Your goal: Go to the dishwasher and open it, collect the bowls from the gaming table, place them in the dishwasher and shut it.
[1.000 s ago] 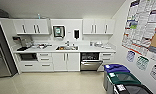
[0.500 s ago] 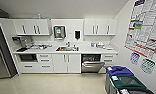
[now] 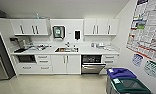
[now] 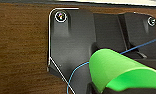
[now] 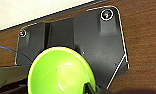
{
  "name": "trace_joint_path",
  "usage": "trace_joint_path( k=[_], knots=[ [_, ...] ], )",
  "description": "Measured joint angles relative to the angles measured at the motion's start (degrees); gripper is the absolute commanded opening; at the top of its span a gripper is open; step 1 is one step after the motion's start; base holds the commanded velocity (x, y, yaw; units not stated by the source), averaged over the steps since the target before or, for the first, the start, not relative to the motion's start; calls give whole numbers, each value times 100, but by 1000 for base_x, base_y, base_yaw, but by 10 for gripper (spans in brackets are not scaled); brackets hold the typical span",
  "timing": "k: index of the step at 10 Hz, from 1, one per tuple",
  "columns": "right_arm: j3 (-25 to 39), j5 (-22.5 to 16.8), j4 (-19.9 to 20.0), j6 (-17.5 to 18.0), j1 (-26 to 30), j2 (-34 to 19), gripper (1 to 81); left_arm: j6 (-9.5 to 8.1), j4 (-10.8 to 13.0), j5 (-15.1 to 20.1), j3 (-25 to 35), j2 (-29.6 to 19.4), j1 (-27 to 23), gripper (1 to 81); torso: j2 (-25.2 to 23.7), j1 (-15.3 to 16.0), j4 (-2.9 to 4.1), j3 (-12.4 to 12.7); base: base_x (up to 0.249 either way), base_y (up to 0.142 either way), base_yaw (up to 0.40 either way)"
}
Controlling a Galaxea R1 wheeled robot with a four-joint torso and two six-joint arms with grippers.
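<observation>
The dishwasher (image 3: 93, 64) sits under the white counter, right of the sink. Its stainless door leans partly open, showing a dark inside with a rack. A bright green bowl (image 4: 114, 71) lies on its side close to the left wrist camera, and my left gripper (image 4: 99, 87) is shut on its rim. A paler lime-green bowl (image 5: 60, 71) faces the right wrist camera, with my right gripper (image 5: 90, 87) shut on its edge. The gaming table is out of view.
Two bins stand at the front right, one with a blue lid (image 3: 120, 73) and one with a green lid (image 3: 130, 86), close to the dishwasher. A steel fridge (image 3: 0, 62) fills the left side. Pale floor (image 3: 56, 83) stretches toward the cabinets.
The head view has crept slightly toward the counter. Nothing in the kitchen itself has moved.
</observation>
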Motion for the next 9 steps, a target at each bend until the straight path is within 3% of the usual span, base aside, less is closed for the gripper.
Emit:
trace_joint_path(
  k=[9],
  knots=[
    [1, -11, -2, 2, -2, 2, 10, 0, 0, 0, -6, -1, 6, 10, 0, 0, 0, 0, 148, 0, 0]
  ],
)
